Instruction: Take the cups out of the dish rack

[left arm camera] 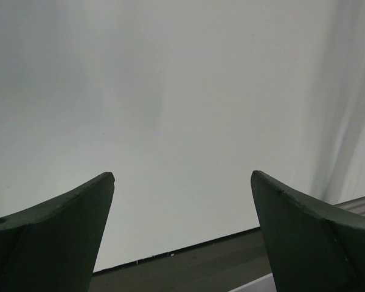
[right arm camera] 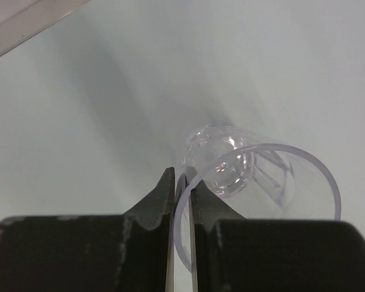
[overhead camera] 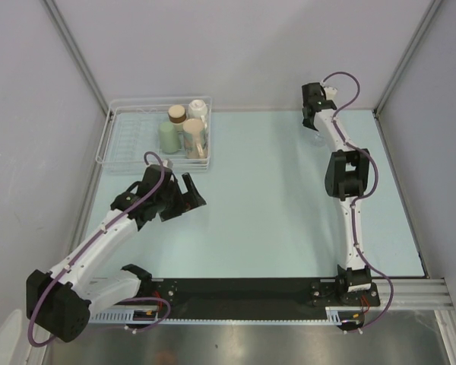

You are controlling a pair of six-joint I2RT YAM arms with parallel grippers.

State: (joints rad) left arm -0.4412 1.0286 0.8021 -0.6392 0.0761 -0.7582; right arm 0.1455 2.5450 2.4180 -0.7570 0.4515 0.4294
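Right gripper [right arm camera: 181, 182]: jaws nearly together, pinched on the rim of the clear glass cup [right arm camera: 255, 176], one finger inside the wall and one outside. Cup seen from above through its mouth, base beyond. Pale table [overhead camera: 273, 213] under it. Cannot tell whether the base touches the table or hangs just above it.

Top view puts this arm stretched to the far right corner of the table, well apart from the dish rack [overhead camera: 121, 148]. The glass shows there only as a faint glint below the gripper.

Left gripper [left arm camera: 182, 176]: jaws wide apart, nothing between them. Its wrist camera sees the pale table top and a dark strip past its edge. From above it hovers over the table just in front of the rack's near right corner, touching nothing.

Rack sits at the far left of the table. Four cups are bunched at its right end: brown cup [overhead camera: 176, 114] and white cup [overhead camera: 199, 109] at the back, pale green cup [overhead camera: 169, 137] and beige cup [overhead camera: 194, 137] in front. The rest of the rack is bare grid.

Progress, as judged: one cup out of five is off the rack but not yet let go. No other cup stands loose on the table. Four are left, and the left gripper looks placed to take the nearest.
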